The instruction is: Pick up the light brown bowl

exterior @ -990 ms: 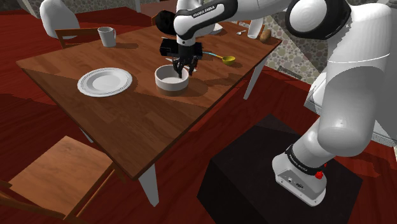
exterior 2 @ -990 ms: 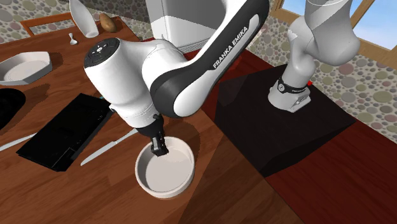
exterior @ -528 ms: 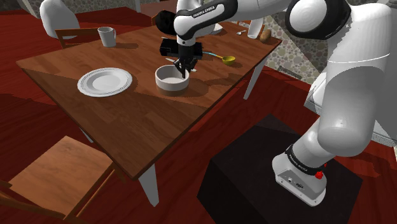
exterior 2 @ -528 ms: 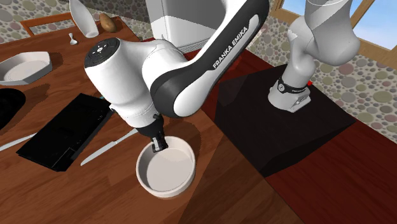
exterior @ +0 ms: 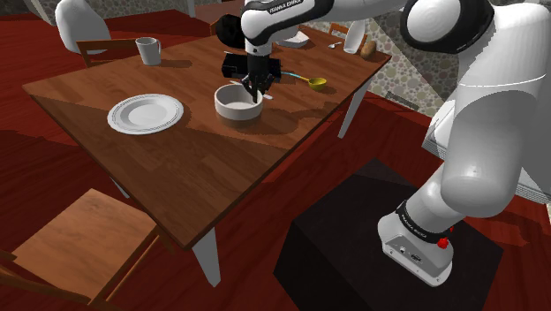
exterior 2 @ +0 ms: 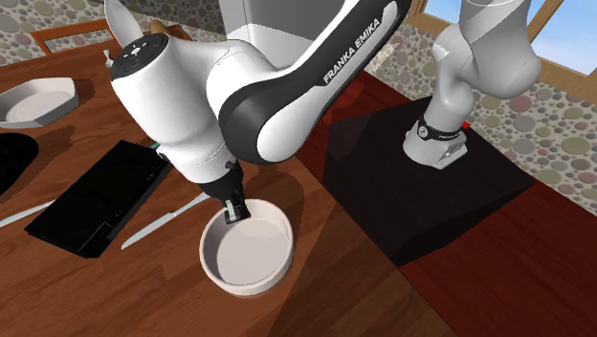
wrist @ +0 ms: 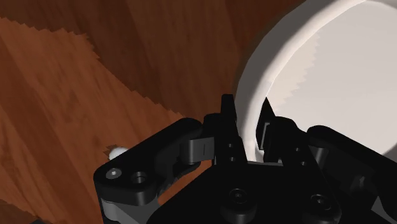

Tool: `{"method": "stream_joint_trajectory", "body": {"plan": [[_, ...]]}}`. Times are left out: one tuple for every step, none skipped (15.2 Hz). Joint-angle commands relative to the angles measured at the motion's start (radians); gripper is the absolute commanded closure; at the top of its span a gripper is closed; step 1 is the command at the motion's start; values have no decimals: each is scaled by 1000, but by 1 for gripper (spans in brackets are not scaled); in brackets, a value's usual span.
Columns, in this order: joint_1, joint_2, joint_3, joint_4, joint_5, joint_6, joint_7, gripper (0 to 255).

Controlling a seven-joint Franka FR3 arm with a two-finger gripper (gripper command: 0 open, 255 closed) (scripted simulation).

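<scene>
Now that my arm has risen since half a second ago, the bowl (exterior: 237, 103) sits higher in the shoulder view than it did, and it comes up with me. My hand (exterior: 255, 87) is clamped narrow on the bowl's rim. In the wrist view one finger is inside the wall and one outside, with the rim pinched between them. The bowl renders pale off-white, not clearly brown. It hangs low over the counter (exterior: 181, 172), roughly mid-counter and nearer the edge on the stand's side, between the white plate (exterior: 146, 113) and the yellow spoon (exterior: 311, 82). Its shadow falls on the wood a little to one side, so I judge it clear of the surface, though only just.

Meaning for the task: the grasp is made, the lift is begun, and the pick is mostly done. What's left is more height.

Risk: it's a one-sided rim pinch, so the bowl could tip or slip out. It looks level so far. The black slab (exterior 2: 94, 198) and knife (exterior 2: 165, 219) lie beside it and look untouched.
</scene>
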Motion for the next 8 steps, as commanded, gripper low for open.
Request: {"method": "stream_joint_trajectory", "body": {"plan": [[0,-15,0,5,1,-20,1,255],[-1,-20,0,12,1,-31,1,255],[-1,-24,1,18,1,-42,1,255],[-1,-29,1,25,1,-53,2,255],[-1,-33,1,32,1,-64,2,255],[-1,-37,1,40,1,-76,3,255],[-1,-41,1,47,1,-88,3,255],[-1,-45,1,55,1,-99,3,255]]}}
